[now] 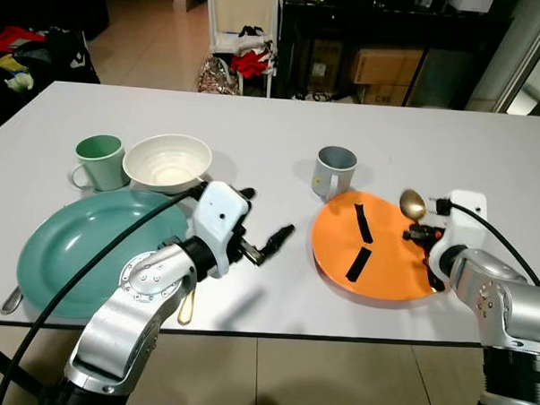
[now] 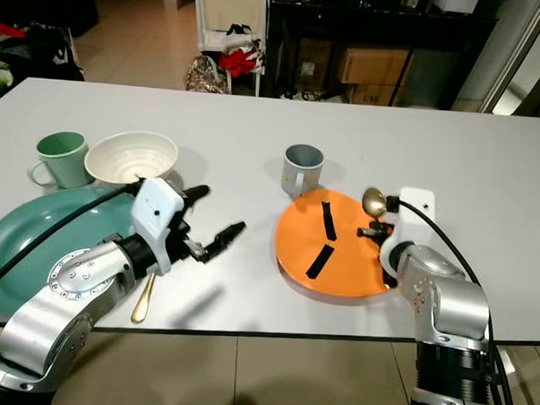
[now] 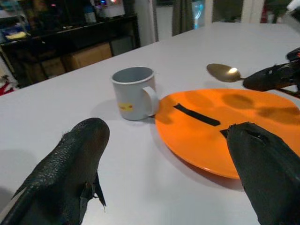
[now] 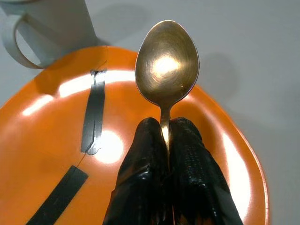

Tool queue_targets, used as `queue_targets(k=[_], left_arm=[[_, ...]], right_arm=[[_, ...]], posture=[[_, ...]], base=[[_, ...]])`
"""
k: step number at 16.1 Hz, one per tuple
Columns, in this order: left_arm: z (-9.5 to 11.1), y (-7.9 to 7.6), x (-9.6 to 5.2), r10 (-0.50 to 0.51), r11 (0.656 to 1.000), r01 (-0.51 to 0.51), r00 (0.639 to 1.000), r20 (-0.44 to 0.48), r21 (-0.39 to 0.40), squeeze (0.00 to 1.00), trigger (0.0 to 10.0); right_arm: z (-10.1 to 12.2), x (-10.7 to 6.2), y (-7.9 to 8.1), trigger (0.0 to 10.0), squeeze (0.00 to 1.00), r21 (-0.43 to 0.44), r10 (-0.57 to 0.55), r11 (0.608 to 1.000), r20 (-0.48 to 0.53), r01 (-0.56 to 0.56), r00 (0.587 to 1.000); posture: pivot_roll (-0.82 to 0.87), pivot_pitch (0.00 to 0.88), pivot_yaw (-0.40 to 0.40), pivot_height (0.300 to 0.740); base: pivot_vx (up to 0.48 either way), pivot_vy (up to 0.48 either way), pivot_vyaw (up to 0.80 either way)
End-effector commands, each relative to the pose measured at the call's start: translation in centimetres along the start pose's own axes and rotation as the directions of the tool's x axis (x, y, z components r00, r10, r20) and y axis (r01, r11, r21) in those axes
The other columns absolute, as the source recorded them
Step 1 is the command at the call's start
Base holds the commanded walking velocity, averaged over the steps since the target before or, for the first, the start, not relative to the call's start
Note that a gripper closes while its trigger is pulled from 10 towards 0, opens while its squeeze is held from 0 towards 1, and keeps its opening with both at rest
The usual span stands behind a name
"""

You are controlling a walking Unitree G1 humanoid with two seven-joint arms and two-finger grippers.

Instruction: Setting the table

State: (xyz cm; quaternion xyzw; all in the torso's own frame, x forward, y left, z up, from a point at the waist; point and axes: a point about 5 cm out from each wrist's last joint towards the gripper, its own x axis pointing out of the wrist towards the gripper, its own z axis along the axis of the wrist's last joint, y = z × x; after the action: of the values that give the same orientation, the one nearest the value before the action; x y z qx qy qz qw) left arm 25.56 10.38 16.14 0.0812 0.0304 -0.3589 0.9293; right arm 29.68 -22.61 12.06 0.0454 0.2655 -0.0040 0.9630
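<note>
The left arm reaches in from the near left, elbow bent, its silver forearm angled toward the table's middle. The left gripper (image 1: 266, 243) hangs well above the tabletop — fingers spread apart, empty. The right arm comes up at the near right edge, wrist turned inward. The right gripper (image 4: 168, 140) has its two black fingers pressed together on a brass spoon's (image 4: 167, 65) handle — bowl pointing far.

White table (image 1: 282, 122) holds 2 plates, 2 mugs, 1 bowl.
</note>
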Motion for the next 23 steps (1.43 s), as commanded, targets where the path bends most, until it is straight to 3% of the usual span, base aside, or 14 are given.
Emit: queue_targets(k=[1,4,11,17,18,19,20,23], left_arm=[[0.1,-0.2,-0.1,-0.016,1.0,0.016,1.0,-0.003,0.006,0.0,10.0],[0.3,-0.4,0.0,-0.042,0.999,0.042,0.999,-0.003,0.001,0.0,10.0],[0.0,-1.7,-0.7,-0.188,0.982,0.188,0.981,-0.051,-0.008,0.0,10.0],[-0.1,-1.8,-1.0,-0.208,0.978,0.209,0.976,-0.066,0.0,0.0,10.0],[-0.1,-1.8,-1.0,-0.207,0.978,0.207,0.976,-0.066,0.001,0.0,10.0],[-0.1,-1.8,-1.0,-0.207,0.978,0.207,0.976,-0.066,0.001,0.0,10.0],[-0.1,-1.7,-1.0,-0.206,0.978,0.206,0.976,-0.066,0.002,0.0,10.0],[0.0,-1.6,-1.1,-0.199,0.98,0.2,0.978,-0.064,0.004,0.0,10.0]], right_arm=[[0.2,0.1,0.1,10.0,0.0,0.026,0.032,0.999,0.012,-0.033,0.999],[-1.6,0.6,-0.4,10.0,0.0,0.038,0.037,0.999,-0.021,-0.036,0.999],[-2.3,1.8,-0.9,10.0,0.0,0.053,0.02,0.998,-0.04,-0.018,0.999],[-2.8,2.4,-1.4,10.0,0.0,0.066,0.003,0.998,-0.042,0.0,0.999],[-2.7,2.5,-1.5,10.0,0.9,0.06,0.007,0.998,-0.03,-0.005,1.0],[-2.6,2.5,-1.5,10.0,0.9,0.056,0.006,0.998,-0.027,-0.004,1.0],[-2.4,2.5,-1.4,10.0,1.0,0.058,0.009,0.998,-0.013,-0.008,1.0],[-1.2,2.1,-1.3,10.0,1.0,0.041,0.014,0.999,0.035,-0.015,0.999]], posture=[[0.01,0.0,-0.015,0.74],[0.01,0.0,-0.009,0.74],[0.01,0.0,0.001,0.74],[0.02,0.0,0.004,0.74],[0.02,0.0,0.005,0.74],[0.02,0.0,0.005,0.74],[0.02,0.0,0.006,0.74],[0.02,0.0,0.007,0.74]], base=[[0.0,0.0,0.0],[0.0,0.0,0.0],[0.0,0.0,0.0],[0.0,0.0,0.0],[0.0,0.0,0.0],[0.0,0.0,0.0],[0.0,0.0,0.0],[0.0,0.0,0.0]])
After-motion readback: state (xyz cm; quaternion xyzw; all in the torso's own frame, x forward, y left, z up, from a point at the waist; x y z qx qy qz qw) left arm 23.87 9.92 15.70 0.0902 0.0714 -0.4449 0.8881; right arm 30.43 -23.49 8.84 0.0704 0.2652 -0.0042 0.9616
